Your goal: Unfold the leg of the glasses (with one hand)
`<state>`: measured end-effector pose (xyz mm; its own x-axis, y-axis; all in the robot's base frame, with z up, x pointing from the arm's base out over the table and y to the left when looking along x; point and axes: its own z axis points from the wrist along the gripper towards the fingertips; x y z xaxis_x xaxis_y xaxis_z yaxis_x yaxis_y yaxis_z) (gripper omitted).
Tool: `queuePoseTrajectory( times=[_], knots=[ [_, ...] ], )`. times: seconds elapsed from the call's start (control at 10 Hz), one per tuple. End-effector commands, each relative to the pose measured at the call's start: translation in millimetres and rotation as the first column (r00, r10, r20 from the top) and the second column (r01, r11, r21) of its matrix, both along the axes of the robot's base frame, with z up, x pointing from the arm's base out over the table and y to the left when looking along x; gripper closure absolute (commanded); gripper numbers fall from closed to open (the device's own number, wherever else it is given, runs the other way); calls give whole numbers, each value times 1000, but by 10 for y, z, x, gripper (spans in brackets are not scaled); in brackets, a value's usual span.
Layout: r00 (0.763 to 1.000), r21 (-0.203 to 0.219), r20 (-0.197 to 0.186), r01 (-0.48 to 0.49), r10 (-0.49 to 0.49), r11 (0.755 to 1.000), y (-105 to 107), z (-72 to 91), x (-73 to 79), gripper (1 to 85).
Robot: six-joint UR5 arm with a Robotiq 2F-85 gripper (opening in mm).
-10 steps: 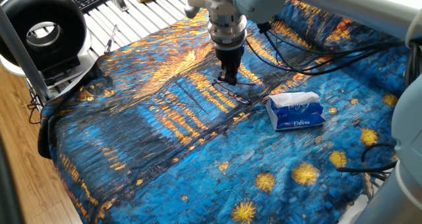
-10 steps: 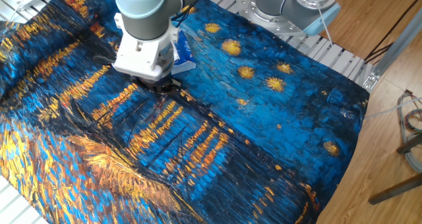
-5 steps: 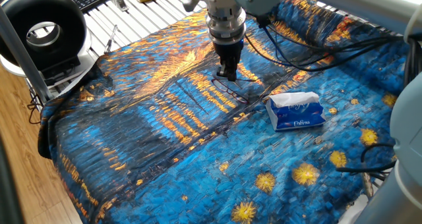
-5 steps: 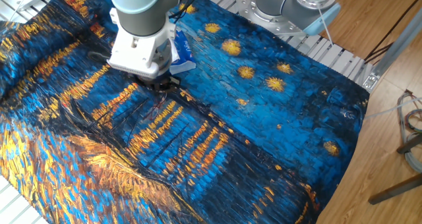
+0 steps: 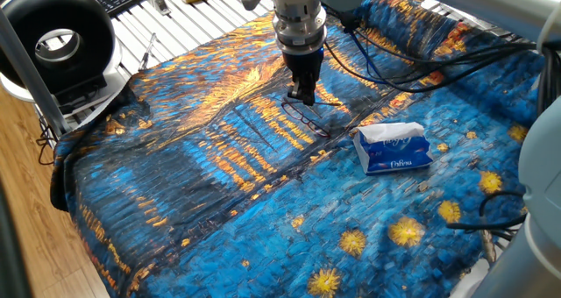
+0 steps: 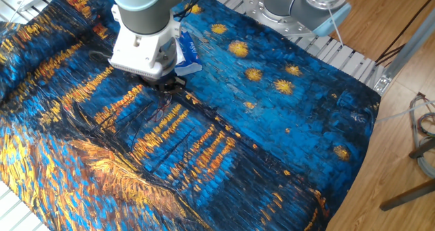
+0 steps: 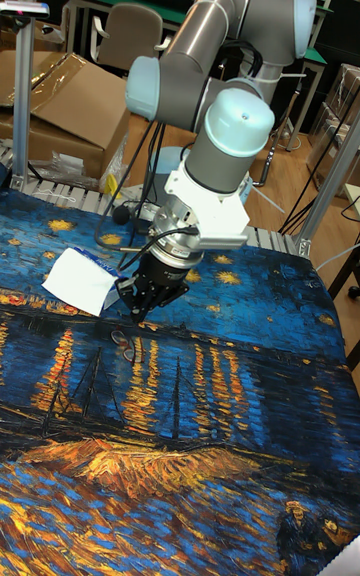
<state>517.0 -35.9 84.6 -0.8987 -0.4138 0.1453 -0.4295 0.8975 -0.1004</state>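
Note:
The glasses [image 5: 308, 121] are small, with a thin dark frame, and hang from my gripper over the starry blue and orange cloth. The black fingers point straight down and are pinched together on the far end of the frame, where a thin leg runs. In the other fixed view the gripper [image 6: 167, 85] sits under the wide grey wrist, and the glasses [image 6: 155, 113] are only faint thin lines. The tall fixed view shows the gripper [image 7: 139, 313] just above the glasses [image 7: 124, 344].
A blue-white tissue pack [image 5: 394, 148] lies to the right of the glasses, close to the gripper [image 6: 187, 54]. Black cables [image 5: 412, 74] trail over the cloth behind the arm. A round black fan [image 5: 57, 42] stands at the far left table edge.
The gripper has risen a little, with its fingers staying together on the glasses. The frame's near part has barely moved.

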Motion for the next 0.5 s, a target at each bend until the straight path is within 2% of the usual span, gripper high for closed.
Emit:
queuePoseTrajectory(
  times=[0.0,0.4],
  knots=[
    [1000,4,-4,17,-17,1000,30,69,-22,847],
    [999,-4,-18,29,-29,1000,12,188,-99,847]
  ],
)
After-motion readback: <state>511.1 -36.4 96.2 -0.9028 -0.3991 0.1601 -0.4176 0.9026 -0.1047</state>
